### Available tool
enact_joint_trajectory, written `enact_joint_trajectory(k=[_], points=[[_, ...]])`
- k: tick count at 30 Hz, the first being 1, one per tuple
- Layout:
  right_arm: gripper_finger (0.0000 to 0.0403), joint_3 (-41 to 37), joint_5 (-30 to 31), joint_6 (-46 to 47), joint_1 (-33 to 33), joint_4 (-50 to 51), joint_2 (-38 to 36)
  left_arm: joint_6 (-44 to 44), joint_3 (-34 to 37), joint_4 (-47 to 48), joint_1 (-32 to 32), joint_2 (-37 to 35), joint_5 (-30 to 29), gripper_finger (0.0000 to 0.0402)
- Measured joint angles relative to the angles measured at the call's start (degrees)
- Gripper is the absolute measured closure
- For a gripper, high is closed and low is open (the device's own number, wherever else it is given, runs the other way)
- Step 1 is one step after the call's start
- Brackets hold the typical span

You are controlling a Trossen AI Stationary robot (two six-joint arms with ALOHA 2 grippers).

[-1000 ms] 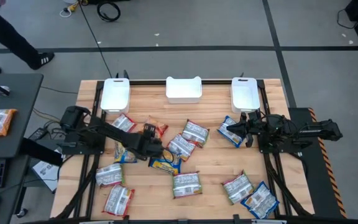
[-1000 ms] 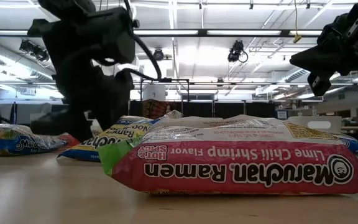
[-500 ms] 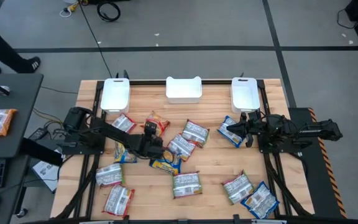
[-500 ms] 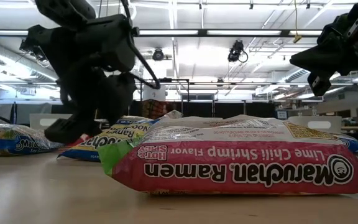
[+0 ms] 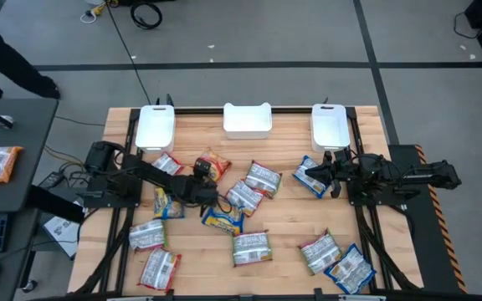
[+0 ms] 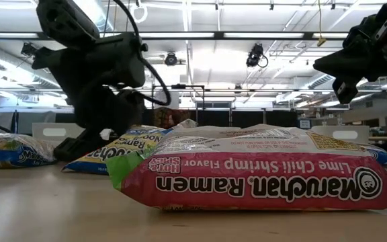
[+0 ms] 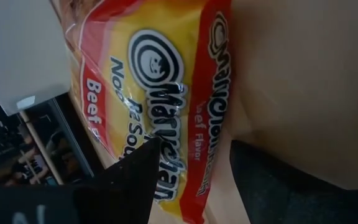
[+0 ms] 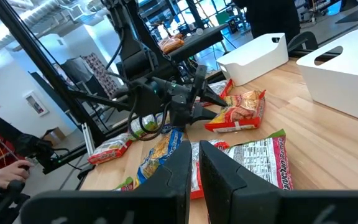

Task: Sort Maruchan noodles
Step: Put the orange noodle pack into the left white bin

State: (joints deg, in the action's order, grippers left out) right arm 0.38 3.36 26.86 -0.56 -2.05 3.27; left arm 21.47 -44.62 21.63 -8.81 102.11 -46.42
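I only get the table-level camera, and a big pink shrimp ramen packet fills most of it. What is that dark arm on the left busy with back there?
Observer: From above, that is the left gripper, down at a red-orange beef packet.
Operator: Where are the packets meant to end up?
Observer: Probably in the three white bins lined along the far edge. The overhead view shows no packet in any of them.
Operator: And the arm at my top right?
Observer: That is the right gripper. It is shut and hangs over a blue packet.
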Motion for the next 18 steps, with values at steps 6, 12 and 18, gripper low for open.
enact_joint_trajectory(k=[6,12,18], points=[[0.0366,-0.02,0.00,0.01,0.00,-0.01,-0.02,-0.28,0.04,-5.25,3.00,0.15,1.17,0.0254],[0.0366,-0.01,0.00,-0.01,0.00,0.01,-0.02,-0.28,0.01,-9.08,5.26,0.17,0.62,0.0349],[0.0366,0.00,0.00,0.01,0.00,0.01,0.00,-1.55,-2.40,-5.65,5.16,0.44,-0.02,0.0393]])
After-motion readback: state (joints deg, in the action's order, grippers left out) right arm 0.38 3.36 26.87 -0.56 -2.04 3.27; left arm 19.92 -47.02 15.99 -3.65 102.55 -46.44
